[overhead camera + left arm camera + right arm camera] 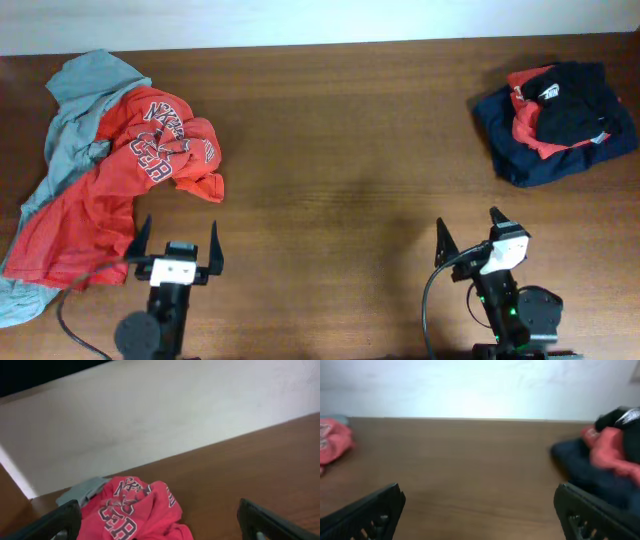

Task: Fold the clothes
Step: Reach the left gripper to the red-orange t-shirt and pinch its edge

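Observation:
An orange-red T-shirt with white-and-navy lettering lies crumpled at the table's left, over a pale grey-blue shirt. The left wrist view shows the T-shirt ahead, between the fingers, with the grey shirt behind it. My left gripper stands open by the T-shirt's lower right edge, holding nothing. Near the front right, my right gripper is open over bare wood. A pile of navy, red and black clothes sits at the back right, also seen in the right wrist view.
The wooden table runs between the two heaps. A pale wall stands behind the table's far edge. A black cable loops beside the left arm's base.

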Motion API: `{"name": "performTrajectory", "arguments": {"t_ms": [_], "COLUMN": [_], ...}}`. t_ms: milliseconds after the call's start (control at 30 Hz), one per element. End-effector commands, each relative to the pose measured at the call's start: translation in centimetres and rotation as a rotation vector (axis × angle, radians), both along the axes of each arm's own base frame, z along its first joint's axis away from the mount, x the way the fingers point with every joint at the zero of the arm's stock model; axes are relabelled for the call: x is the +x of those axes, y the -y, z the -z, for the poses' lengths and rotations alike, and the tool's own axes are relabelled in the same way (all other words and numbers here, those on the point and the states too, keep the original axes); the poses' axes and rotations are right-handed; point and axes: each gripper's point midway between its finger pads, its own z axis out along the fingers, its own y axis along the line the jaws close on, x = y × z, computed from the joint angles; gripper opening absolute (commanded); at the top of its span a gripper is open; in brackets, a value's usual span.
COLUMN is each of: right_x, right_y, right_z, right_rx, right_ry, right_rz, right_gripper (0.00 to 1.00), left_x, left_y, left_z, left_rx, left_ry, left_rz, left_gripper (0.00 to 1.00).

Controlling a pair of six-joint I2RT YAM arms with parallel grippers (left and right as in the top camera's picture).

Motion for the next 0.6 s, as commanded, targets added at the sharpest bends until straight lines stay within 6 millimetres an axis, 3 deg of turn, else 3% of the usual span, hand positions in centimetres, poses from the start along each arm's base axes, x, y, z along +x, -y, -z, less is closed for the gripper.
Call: {"name": "performTrajectory", "arguments": {"t_ms": [0,133,267,467,567], "right_x": [0.3,1.9,4.4,9.9,12.4], "right_y": [-1.0,-0.8,-1.1,-1.6,-2.3], "right_z": [-1.7,-3.3,-4.7,-4.8,-4.7], "right_rx": [0.063,0.068,0.080,0.121,0.153], "right_ry": [-0.024,-0.089,-0.171,-0.408,-0.514], "right_rz": [-0.052,-0.047,-0.072,-0.119,-0.167], "right_gripper": [0.99,0.99,0.99,0.98,0.98], "left_x": [0.9,4.2,8.5,13.8,14.7], "left_y": [0.5,0.2,0.4,2.4,3.7], "left_z": [-3.7,-6.0,-6.9,-6.6,-5.5], "left_rx": [0.066,0.065,0.063,0.052,0.007], "left_ry": [0.002,-0.084,-0.206,-0.403,-0.477], "left_rz": [0.032,0.041,0.089,0.263,0.357], "left_gripper": [0.99,0.99,0.99,0.99,0.99]}}
